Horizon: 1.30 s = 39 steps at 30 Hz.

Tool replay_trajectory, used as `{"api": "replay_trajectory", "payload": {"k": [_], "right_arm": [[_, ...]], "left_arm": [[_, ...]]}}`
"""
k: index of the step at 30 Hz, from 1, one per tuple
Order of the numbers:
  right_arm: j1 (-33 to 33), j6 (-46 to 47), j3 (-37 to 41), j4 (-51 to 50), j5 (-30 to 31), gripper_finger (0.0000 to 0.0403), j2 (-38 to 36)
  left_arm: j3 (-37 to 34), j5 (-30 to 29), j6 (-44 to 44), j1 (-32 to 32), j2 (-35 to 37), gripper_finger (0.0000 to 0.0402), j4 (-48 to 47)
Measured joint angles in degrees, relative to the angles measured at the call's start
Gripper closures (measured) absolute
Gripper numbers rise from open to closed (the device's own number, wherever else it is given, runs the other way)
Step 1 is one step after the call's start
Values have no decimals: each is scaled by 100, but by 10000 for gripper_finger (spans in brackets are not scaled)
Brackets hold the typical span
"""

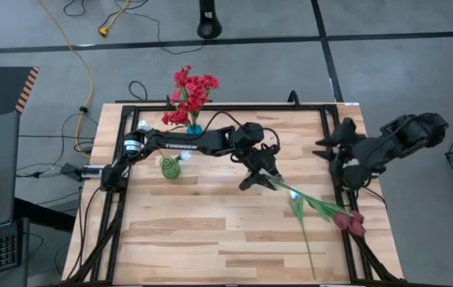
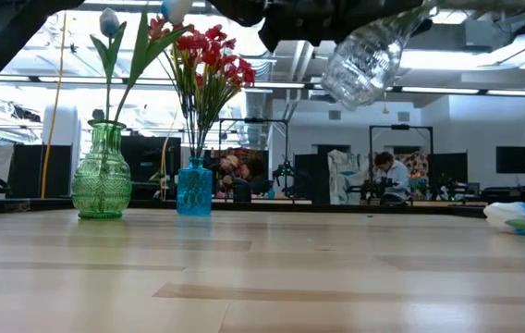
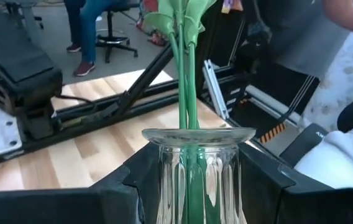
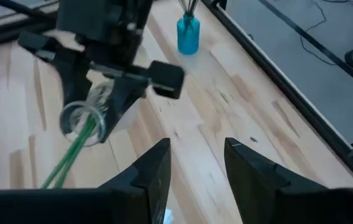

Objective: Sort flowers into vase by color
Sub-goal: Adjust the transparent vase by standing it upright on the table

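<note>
Left gripper (image 1: 260, 169), frame centre: clenched on a clear vase (image 3: 196, 168), held tilted off the table (image 1: 210, 231); green stems (image 3: 186, 81) run through its mouth. The maroon tulips (image 1: 351, 222) on those stems hang at lower right above the wood.

Right gripper (image 4: 196, 163), right edge: fingers apart, grasping nothing.

Blue vase (image 1: 194, 127), upper centre: red flowers (image 1: 191, 94).

Green vase (image 1: 170, 167), left of centre: white tulips (image 2: 109, 22).

Writing: "TROSSEN" on the left arm (image 1: 187, 144).

Grey concrete floor (image 1: 386, 72) crossed by dark tape lines, a yellow cable (image 1: 83, 64) trailing over it — beyond the wooden table (image 1: 210, 231), a bright workshop with a seated person (image 2: 394, 176).
</note>
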<state>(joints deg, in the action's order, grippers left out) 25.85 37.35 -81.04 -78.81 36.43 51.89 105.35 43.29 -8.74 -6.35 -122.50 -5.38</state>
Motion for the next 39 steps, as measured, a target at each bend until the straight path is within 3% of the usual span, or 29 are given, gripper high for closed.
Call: {"api": "replay_trajectory", "payload": {"k": [13, 22, 28, 39], "right_arm": [[0, -300, -2, 61, 270, 226, -248], [0, -344, -2, 108, 305, 226, -235], [0, -545, -2, 131, 615, 226, -302], [-10, -790, -2, 214, 1708, 226, -687]], "left_arm": [[-1, -56, 553, 2, 71, 251, 655], [-3, -348, 400, -7, 659, 251, 591], [-3, -463, 259, -7, 1048, 253, 404], [-3, -497, 392, -7, 1589, 252, 296]]}}
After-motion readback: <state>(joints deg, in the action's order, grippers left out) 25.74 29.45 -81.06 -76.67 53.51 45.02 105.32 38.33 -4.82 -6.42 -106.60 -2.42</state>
